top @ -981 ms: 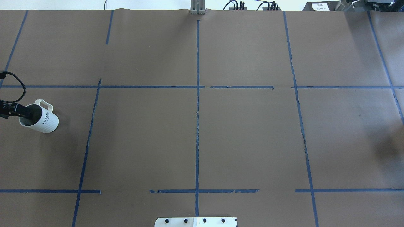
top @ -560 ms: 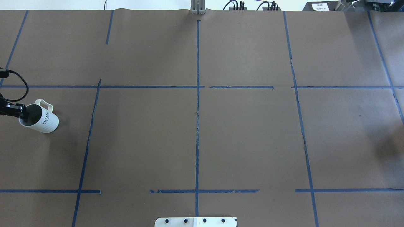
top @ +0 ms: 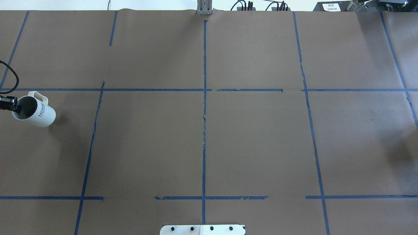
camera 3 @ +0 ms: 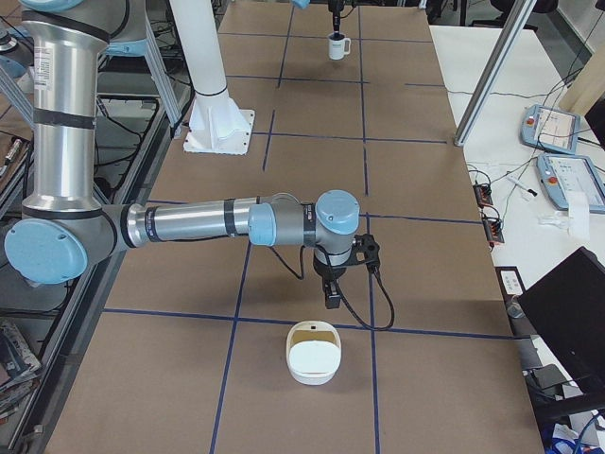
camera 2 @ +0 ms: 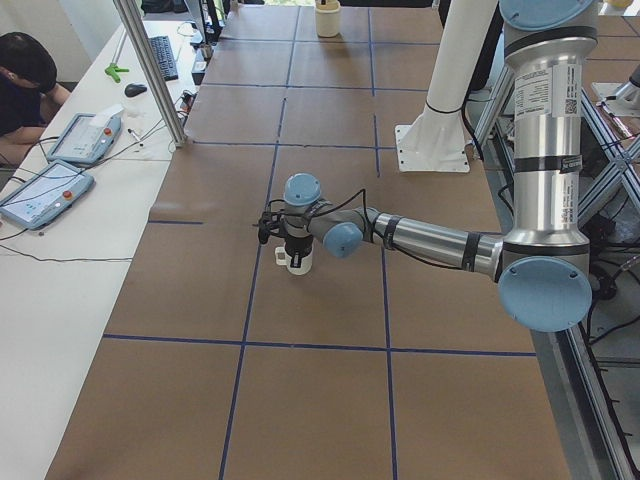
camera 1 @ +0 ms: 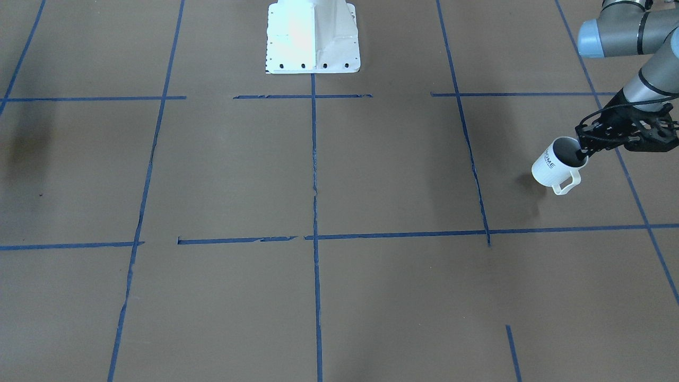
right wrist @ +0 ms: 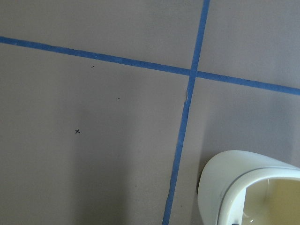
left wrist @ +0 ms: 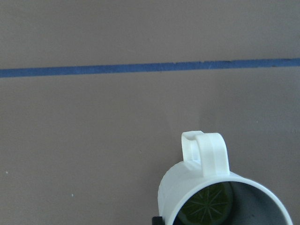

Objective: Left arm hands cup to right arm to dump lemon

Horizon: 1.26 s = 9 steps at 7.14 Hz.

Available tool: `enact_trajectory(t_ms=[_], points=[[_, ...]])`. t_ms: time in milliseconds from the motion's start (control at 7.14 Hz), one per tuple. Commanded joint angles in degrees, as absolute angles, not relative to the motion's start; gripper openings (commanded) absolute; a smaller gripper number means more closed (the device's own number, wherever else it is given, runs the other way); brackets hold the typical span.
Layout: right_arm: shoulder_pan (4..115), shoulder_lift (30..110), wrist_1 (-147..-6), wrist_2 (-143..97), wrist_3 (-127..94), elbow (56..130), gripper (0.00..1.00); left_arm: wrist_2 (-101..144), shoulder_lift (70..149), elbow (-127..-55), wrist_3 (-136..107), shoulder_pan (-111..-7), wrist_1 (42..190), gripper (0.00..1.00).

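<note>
The white ribbed cup (top: 36,113) with black "HOME" lettering hangs tilted a little above the table at its far left; its shadow lies apart from it. My left gripper (top: 15,105) is shut on the cup's rim, one finger inside and one outside. In the front-facing view the cup (camera 1: 554,165) is at the right, under the left gripper (camera 1: 582,153). In the left wrist view the cup (left wrist: 197,180) has its handle up, with a greenish lemon slice (left wrist: 206,207) inside. My right gripper (camera 3: 330,295) points down at the table; it is open.
A white oval bowl (camera 3: 313,353) stands on the table just in front of the right gripper; its rim shows in the right wrist view (right wrist: 234,176). Blue tape lines cross the brown table. The robot's white base (camera 1: 313,37) stands at mid-table edge. An operator's bench runs along the far side.
The left gripper has lifted the cup off the table and carried it slightly left and away. The right arm is not in the earlier view.
</note>
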State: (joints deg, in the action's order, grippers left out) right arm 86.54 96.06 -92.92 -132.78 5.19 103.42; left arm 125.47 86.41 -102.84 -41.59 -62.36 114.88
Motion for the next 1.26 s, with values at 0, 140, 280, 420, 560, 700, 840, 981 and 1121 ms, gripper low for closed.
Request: enact_trajectory(t_ms=[0, 140, 280, 420, 560, 700, 840, 981, 1121], points=[[86.3, 96.0, -87.0, -132.8, 5.2, 103.4, 1.00, 125.4, 94.6, -103.4, -45.5, -63.6, 105.2, 0.00], [85.3, 95.5, -81.4, -132.7, 5.3, 102.8, 1.00, 125.5, 98.9, -103.3, -49.8, -63.2, 101.5, 0.00], [82.2, 93.3, -74.7, -132.6, 5.3, 100.7, 1.00, 125.7, 103.6, -103.1, -51.7, -62.7, 97.2, 0.00], [79.9, 90.1, -71.3, -132.7, 5.2, 98.1, 1.00, 127.2, 107.1, -102.8, -51.9, -60.6, 93.6, 0.00], [77.1, 86.8, -70.9, -132.8, 5.3, 97.0, 1.00, 127.2, 110.4, -102.4, -57.2, -58.6, 92.5, 0.00], [74.3, 84.0, -70.6, -132.8, 5.2, 97.0, 1.00, 127.2, 112.4, -102.3, -61.6, -56.4, 92.5, 0.00], [70.6, 81.8, -70.5, -132.8, 5.2, 97.0, 1.00, 127.2, 115.0, -101.9, -65.8, -54.1, 92.5, 0.00], [67.4, 80.9, -67.5, -132.6, 5.2, 97.0, 1.00, 127.2, 117.0, -101.3, -69.7, -52.2, 92.5, 0.00], [62.3, 79.4, -61.5, -132.1, 0.7, 95.9, 1.00, 127.1, 119.9, -100.2, -74.2, -49.8, 92.5, 0.00]])
